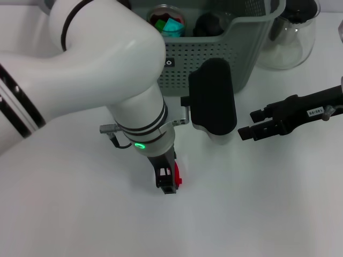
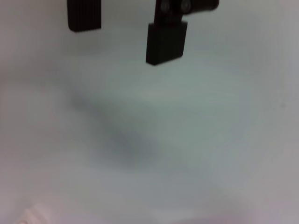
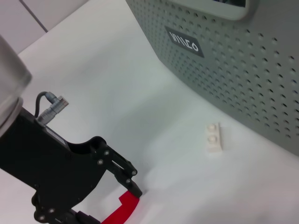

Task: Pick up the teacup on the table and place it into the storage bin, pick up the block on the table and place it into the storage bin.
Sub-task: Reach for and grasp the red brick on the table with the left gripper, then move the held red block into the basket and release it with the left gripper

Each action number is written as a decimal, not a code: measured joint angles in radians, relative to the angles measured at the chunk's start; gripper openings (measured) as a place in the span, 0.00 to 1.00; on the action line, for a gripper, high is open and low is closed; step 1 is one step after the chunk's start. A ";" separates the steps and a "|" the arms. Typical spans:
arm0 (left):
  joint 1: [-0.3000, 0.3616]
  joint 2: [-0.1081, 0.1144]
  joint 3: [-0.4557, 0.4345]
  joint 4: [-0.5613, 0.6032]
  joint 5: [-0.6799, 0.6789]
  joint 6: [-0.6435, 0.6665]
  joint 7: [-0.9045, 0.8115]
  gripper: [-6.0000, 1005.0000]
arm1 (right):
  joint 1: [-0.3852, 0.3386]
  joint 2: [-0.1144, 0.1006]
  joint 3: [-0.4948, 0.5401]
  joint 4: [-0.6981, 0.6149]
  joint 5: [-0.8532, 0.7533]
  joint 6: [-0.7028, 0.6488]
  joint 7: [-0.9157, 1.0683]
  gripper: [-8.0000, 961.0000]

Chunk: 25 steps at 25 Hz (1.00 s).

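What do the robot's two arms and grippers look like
The left arm is glossy white with black bands, a green light ring near the wrist, a grey cable plug, and a black left gripper. The right gripper is black, angular linkage with a small white label.

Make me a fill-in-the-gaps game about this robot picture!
1. The block beside the left gripper is coloured ____.
2. The storage bin has walls full of small ____.
3. The small white brick lies on the table beside the ____.
4. The right gripper has its jaws ____.
Missing words: red; holes; storage bin; open.
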 joint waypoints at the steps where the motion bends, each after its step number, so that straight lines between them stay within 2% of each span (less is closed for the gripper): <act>1: -0.004 0.000 0.000 -0.006 -0.002 0.000 -0.002 0.72 | 0.000 0.000 0.000 0.000 0.000 0.000 0.000 0.82; 7: -0.006 0.000 0.001 0.006 -0.002 0.018 -0.014 0.66 | 0.000 0.000 0.001 -0.003 0.000 0.001 0.000 0.82; 10: 0.002 0.000 -0.025 0.045 0.000 0.054 -0.024 0.63 | 0.000 0.000 0.001 -0.006 0.000 0.001 0.002 0.82; 12: 0.021 0.000 -0.084 0.105 -0.004 0.098 -0.025 0.64 | 0.000 0.000 0.000 -0.007 0.000 0.001 0.003 0.82; 15: 0.069 0.000 -0.243 0.230 -0.029 0.168 -0.026 0.64 | 0.000 -0.001 0.001 -0.009 0.000 -0.002 0.003 0.82; 16: 0.069 0.000 -0.243 0.230 -0.029 0.168 -0.026 0.65 | 0.000 -0.001 0.001 -0.009 0.000 -0.003 0.003 0.82; 17: 0.107 0.002 -0.431 0.344 -0.100 0.221 -0.020 0.65 | 0.000 -0.002 0.002 -0.009 0.000 -0.004 0.001 0.82; 18: 0.113 0.004 -0.468 0.363 -0.117 0.230 -0.018 0.65 | 0.000 -0.002 0.002 -0.009 0.000 -0.004 0.000 0.82; 21: 0.129 0.010 -0.737 0.476 -0.285 0.294 0.012 0.66 | 0.000 -0.002 0.002 -0.009 0.000 -0.004 -0.001 0.82; 23: 0.119 0.015 -0.869 0.519 -0.382 0.309 0.029 0.67 | 0.001 -0.002 0.002 -0.009 0.000 -0.004 -0.001 0.82; 25: 0.090 0.032 -0.961 0.538 -0.445 0.294 0.035 0.67 | 0.004 -0.002 0.002 -0.009 0.000 -0.006 -0.001 0.82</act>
